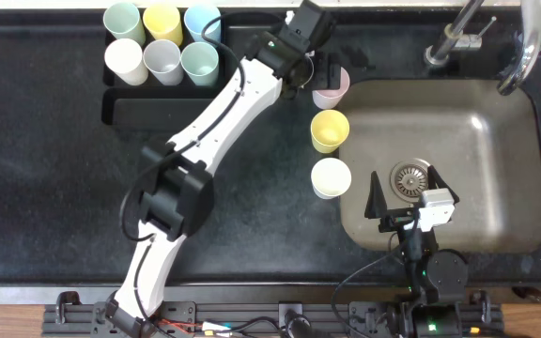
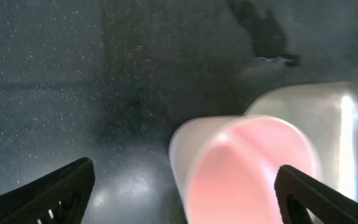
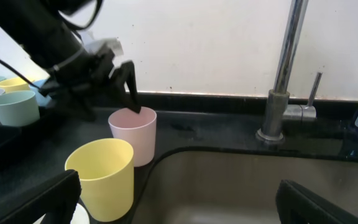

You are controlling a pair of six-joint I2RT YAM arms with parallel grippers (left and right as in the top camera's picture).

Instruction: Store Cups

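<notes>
**Three cups by the sink, left pincer at the pink one**

Lowest in the top view, the right pincer hangs over the sink right of centre, its fingers spread wide and holding nothing. Just left of it, on the dark bench along the sink's left rim, three upright cups stand in a column. The cream cup is lowest, the yellow cup is above it, and the pink cup is topmost, near the basin's upper left corner. The left arm slants up from the lower left of the frame. Its left pincer is at the pink cup, fingers spread with only one side of the cup between them and not pinched. One finger sits at the rim, though I cannot tell whether it touches. In the upper left, a black tray holds six cups in two rows of three, all upright. A tap stands at the upper right, above the sink
</notes>
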